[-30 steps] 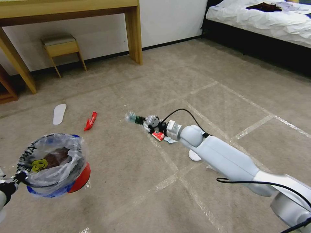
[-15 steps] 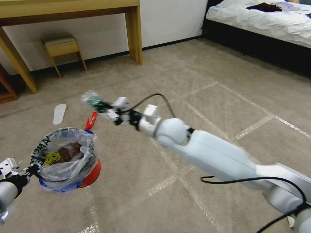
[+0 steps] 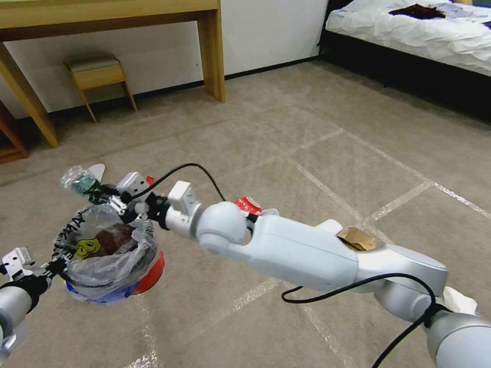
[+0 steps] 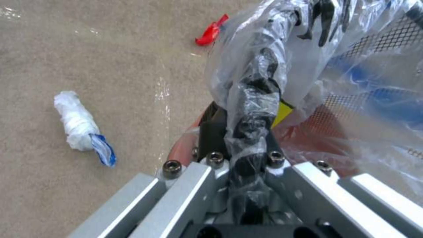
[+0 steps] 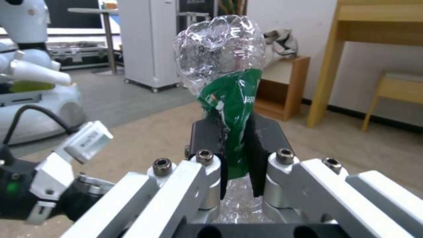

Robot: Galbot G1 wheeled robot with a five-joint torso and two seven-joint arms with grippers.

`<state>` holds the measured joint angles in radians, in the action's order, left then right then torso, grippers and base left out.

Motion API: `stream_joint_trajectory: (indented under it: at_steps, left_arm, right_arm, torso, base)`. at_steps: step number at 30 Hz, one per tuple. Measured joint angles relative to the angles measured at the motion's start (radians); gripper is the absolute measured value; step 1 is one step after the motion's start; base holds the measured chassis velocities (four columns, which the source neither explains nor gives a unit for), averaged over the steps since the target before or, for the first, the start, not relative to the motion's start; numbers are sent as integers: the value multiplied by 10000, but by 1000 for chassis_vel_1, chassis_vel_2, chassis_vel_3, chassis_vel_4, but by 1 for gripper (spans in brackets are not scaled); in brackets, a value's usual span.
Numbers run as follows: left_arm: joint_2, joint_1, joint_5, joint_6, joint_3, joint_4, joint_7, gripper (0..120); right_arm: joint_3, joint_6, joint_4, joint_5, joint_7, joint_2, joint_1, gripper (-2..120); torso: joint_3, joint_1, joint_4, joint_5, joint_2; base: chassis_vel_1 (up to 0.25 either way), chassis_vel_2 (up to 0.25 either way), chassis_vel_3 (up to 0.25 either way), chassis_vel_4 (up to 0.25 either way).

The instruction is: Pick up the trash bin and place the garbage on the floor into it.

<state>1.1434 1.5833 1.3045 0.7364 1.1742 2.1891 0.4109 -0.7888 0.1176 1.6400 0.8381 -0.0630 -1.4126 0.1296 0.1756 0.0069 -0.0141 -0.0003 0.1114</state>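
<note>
The trash bin [image 3: 150, 273], a red bucket lined with a clear bag, hangs above the floor [image 3: 307, 128] at the lower left. My left gripper [image 3: 52, 266] is shut on its near rim, with the bag pinched between the fingers [image 4: 249, 132]. The bin's coloured wall shows through the bag. My right gripper [image 3: 101, 194] is shut on the green-labelled bottle [image 3: 79, 181], held just over the bin's far rim. In the right wrist view the bottle [image 5: 229, 96] stands between the pads [image 5: 264, 145]. More garbage lies about: a red can [image 3: 248, 205], a brown paper bag [image 3: 358, 238], a red wrapper [image 4: 211, 30] and a white tissue [image 4: 79, 124].
A white slipper [image 3: 97, 169] lies beyond the bin. A wooden desk [image 3: 210, 48] and a small stool [image 3: 97, 71] stand at the far wall. A bed [image 3: 419, 36] fills the far right. My right arm stretches across the middle of the carpet.
My right arm has swung left and lifted the bottle from mid-carpet to above the bin's far rim. The left arm has shifted the bin slightly right.
</note>
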Motion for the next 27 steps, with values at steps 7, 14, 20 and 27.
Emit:
stream_joint_trajectory:
  at_steps: [7, 14, 20, 27]
  left_arm:
    - [-1, 56, -10, -2, 32, 83, 1, 0]
    - [27, 89, 14, -5, 51, 225, 11, 0]
    - [49, 147, 48, -8, 94, 314, 16, 0]
    - [159, 291, 106, -11, 163, 608, 18, 0]
  right_arm:
    - [-514, -98, -400, -42, -14, -430, 23, 8]
    - [-854, -296, -857, -173, -6, -677, 116, 8]
    - [-989, -521, -1318, -440, 58, -853, 276, 8]
    - [-1142, -954, -1969, -836, 166, -1198, 550, 8]
  torso:
    - [0, 0, -2, 1, 1]
    - [0, 0, -1, 2, 1]
    - [0, 0, -1, 2, 0]
    - [0, 0, -1, 2, 1]
  base:
    - [0, 0, 0, 0]
    - [0, 0, 0, 0]
    - [0, 0, 0, 0]
    - [0, 0, 0, 0]
